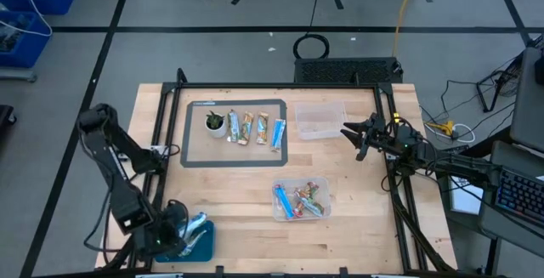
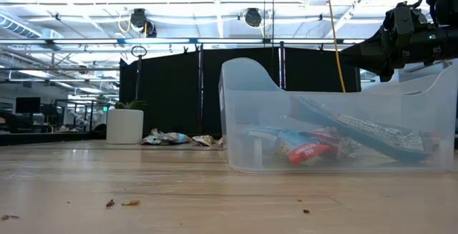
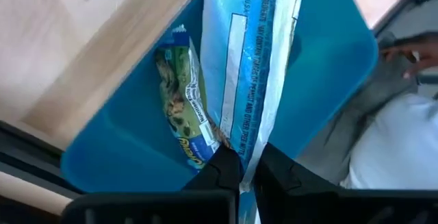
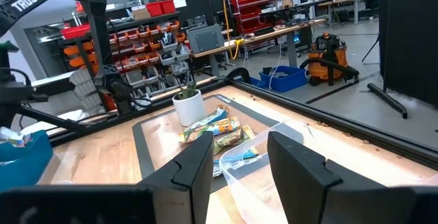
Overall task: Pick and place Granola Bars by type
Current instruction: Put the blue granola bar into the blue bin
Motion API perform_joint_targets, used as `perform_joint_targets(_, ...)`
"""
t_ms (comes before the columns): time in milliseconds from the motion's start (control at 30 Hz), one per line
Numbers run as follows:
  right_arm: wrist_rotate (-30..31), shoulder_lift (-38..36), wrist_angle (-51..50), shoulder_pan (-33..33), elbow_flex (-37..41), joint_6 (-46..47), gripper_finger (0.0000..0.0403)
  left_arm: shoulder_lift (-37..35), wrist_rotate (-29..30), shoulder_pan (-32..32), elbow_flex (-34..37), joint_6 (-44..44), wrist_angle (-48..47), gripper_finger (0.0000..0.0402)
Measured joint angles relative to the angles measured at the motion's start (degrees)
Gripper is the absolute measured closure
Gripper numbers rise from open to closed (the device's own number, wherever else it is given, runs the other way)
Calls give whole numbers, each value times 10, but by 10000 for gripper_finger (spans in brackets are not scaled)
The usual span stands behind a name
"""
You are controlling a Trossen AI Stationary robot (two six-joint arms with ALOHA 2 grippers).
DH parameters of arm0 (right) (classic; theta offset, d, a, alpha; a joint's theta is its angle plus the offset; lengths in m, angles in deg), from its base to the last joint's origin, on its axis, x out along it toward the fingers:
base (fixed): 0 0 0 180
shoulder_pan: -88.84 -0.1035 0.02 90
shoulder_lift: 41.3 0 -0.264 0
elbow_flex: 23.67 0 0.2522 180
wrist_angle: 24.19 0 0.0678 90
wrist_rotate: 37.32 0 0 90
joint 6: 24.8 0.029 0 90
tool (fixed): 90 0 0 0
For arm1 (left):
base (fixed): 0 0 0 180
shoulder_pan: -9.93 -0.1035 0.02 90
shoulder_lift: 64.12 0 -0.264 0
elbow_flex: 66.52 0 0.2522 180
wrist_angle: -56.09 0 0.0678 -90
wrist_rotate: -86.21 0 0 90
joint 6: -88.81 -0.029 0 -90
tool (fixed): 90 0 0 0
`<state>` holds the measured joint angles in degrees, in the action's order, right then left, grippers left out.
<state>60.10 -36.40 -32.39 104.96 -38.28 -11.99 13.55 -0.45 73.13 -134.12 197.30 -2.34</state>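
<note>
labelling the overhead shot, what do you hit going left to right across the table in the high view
Left gripper shut on a blue-white bar over the blue tray → white cup → row of bars → bin of bars → empty clear bin → right gripper, open.

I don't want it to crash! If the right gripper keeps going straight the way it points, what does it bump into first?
Probably the empty clear bin: the right gripper, fingers open, points across the table toward it. It hangs above the table, so it might pass over the bin; height is hard to judge.
</note>
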Motion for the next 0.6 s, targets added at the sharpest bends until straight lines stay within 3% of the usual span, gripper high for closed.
perform_joint_targets(233,0,0,0,0,0,0,273,33,-53,1,0,46,50,382)
perform_joint_targets(600,0,0,1,0,0,0,273,36,-53,1,0,59,45,382)
